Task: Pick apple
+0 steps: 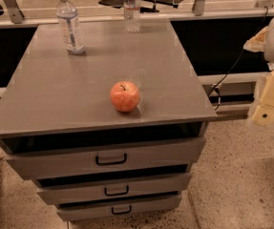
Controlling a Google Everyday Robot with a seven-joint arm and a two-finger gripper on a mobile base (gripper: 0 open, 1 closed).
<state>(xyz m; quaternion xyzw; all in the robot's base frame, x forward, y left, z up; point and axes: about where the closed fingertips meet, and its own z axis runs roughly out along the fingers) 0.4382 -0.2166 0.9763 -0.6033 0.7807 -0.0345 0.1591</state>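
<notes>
Apple at rest on a grey worktop, stem up, near the front edge and a little right of its middle; nothing touches it. The tool, a cream-coloured part at the end of the arm, hangs off the right side of the worktop, beyond the front-right corner and well apart from the apple. Nothing is seen in its grasp; it is fully open. The pick has not yet begun.

Risks. The apple is round and lies close to the front edge. An off-centre contact would probably set it rolling, and a push toward the front could send it over the edge to the floor. A low approach from the right might strike the front-right corner of the worktop before reaching the fruit. A grip set too high on the curved skin is likely to slip off.

Surroundings. The worktop is flat, smooth and faintly glossy, so it would do little to stop a roll. Two clear water bottles stand toward the back edge: a white-capped bottle near the back-left corner and a second bottle right of the middle, both well apart from the apple. Below are three drawers with dark handles. The floor is pale and speckled; a dark cable runs down behind the right side.
</notes>
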